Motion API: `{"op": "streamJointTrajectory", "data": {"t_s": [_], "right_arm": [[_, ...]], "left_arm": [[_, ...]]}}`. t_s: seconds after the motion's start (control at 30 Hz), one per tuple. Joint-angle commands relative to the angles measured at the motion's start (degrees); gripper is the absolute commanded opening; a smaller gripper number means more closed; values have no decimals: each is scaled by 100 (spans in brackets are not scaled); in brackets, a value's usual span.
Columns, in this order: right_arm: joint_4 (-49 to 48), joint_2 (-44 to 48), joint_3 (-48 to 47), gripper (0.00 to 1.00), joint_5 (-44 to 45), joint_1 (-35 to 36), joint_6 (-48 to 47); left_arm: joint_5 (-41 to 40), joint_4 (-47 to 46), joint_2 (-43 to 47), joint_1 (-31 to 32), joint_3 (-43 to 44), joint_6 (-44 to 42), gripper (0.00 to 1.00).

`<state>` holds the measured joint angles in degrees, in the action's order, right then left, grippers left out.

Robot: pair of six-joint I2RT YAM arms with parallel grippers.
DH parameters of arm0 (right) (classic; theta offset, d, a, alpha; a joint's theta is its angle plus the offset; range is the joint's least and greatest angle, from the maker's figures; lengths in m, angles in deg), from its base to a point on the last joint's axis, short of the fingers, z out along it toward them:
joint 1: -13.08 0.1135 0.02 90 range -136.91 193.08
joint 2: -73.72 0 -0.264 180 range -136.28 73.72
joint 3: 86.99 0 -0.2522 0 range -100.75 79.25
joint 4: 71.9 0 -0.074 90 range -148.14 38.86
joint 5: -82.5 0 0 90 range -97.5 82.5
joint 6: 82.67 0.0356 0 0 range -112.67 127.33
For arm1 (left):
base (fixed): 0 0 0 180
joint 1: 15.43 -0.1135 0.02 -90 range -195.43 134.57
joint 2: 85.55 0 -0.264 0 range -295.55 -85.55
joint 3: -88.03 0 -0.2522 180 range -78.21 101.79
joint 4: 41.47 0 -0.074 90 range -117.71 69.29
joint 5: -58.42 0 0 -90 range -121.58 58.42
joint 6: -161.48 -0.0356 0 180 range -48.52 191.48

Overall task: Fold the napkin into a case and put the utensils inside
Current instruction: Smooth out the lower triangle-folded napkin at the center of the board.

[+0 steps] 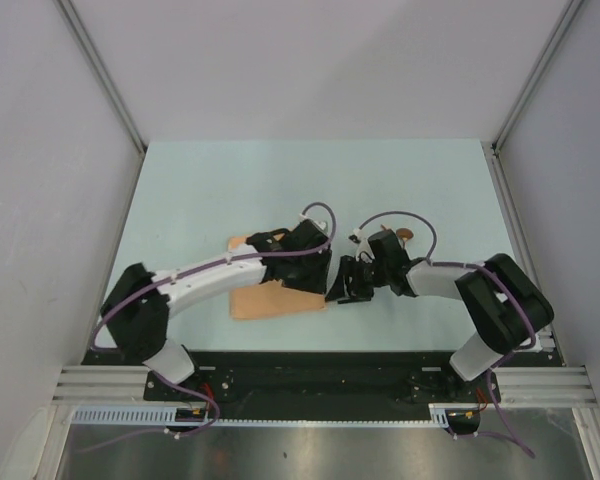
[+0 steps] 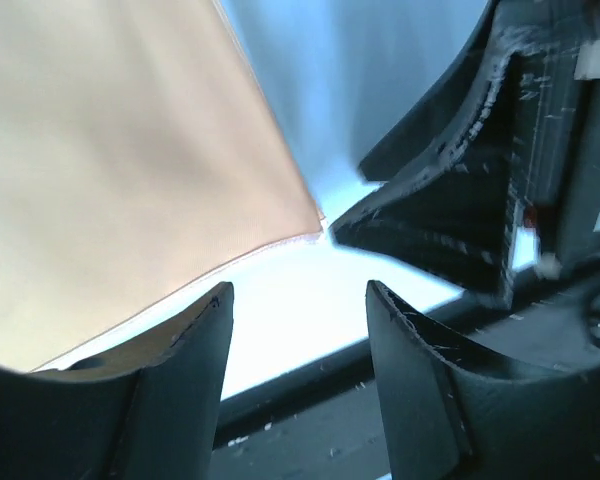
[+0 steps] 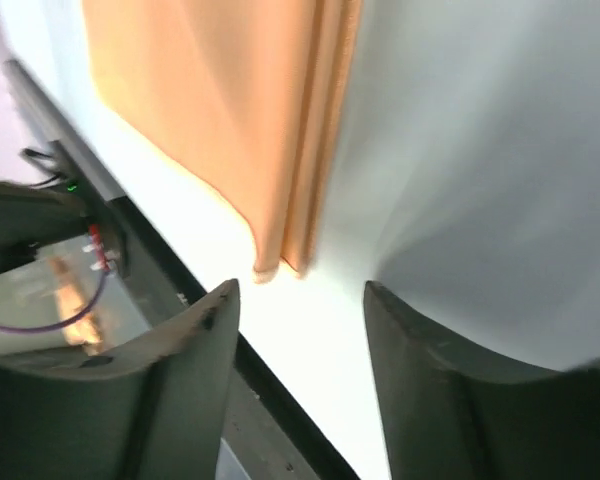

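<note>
Folded napkin (image 1: 265, 300) lies flat on the surface (image 1: 230, 190), about 7 o'clock from its centre, partly under the left arm (image 1: 220, 275). Jaws of the left gripper (image 2: 298, 300) are spread and empty, with the napkin corner at their 12 o'clock. Jaws of the right gripper (image 3: 300, 295) are spread and empty too, the napkin's doubled edge at 12 o'clock. A brown bit of utensil (image 1: 406, 236) shows at 11 o'clock of the right arm (image 1: 440, 280).

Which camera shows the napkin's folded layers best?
Right wrist view: the napkin shows its folded layers along one edge. Left wrist view shows only a flat corner; in the top view the left arm hides most of it.
</note>
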<state>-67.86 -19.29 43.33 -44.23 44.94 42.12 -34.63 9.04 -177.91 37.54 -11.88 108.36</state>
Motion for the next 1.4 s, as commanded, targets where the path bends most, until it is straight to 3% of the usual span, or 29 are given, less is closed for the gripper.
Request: {"op": "streamJointTrajectory", "data": {"t_s": [0.0,0.07,0.17,0.27,0.3,0.33,0.43,0.5,0.63,0.87,0.93,1.03,1.13,1.23,1.33,1.37], "right_arm": [[1980,696,-678,61,956,-136,-1104],[2367,671,-1099,66,1159,-145,-1350],[2160,417,-1477,65,836,-101,-1256],[1536,-146,-1646,52,212,136,-949],[1377,-391,-1637,41,-16,224,-869],[1037,-489,-1576,36,-123,251,-764],[367,-770,-1312,22,-335,260,-525],[330,-946,-1295,15,-379,251,-604],[76,-1341,-1189,13,-396,163,-622],[49,-1597,-1075,11,-344,14,-736],[197,-1606,-1066,11,-309,14,-824],[566,-1159,-1180,12,-238,-48,-833],[1187,-579,-1574,19,-89,-188,-815],[1761,-236,-2049,31,34,-338,-903],[2332,-59,-2331,42,577,-539,-1079],[2499,-50,-2393,50,692,-601,-1131]], "left_arm": [[84,132,1157,-891,-172,-330,60],[713,-245,1325,-1304,-330,-506,60],[788,-107,1264,-1806,-295,-682,46],[1400,-692,1211,-2781,-636,-587,34],[1560,-905,1098,-3027,-725,-542,31],[1614,-1081,993,-3430,-718,-498,28],[1677,-1328,474,-3871,-543,-463,23],[1825,-1451,132,-4074,-445,-436,19],[1799,-1425,-991,-4488,46,-498,14],[991,-1092,-2101,-4646,890,-901,11],[1060,-934,-2172,-4638,1118,-946,12],[1358,-854,-1822,-4454,1093,-972,21],[1386,-740,-1190,-4269,910,-990,40],[1334,-696,-548,-4225,629,-1095,57],[939,-433,-38,-4172,522,-1367,61],[746,-397,94,-4155,461,-1420,62]]}}
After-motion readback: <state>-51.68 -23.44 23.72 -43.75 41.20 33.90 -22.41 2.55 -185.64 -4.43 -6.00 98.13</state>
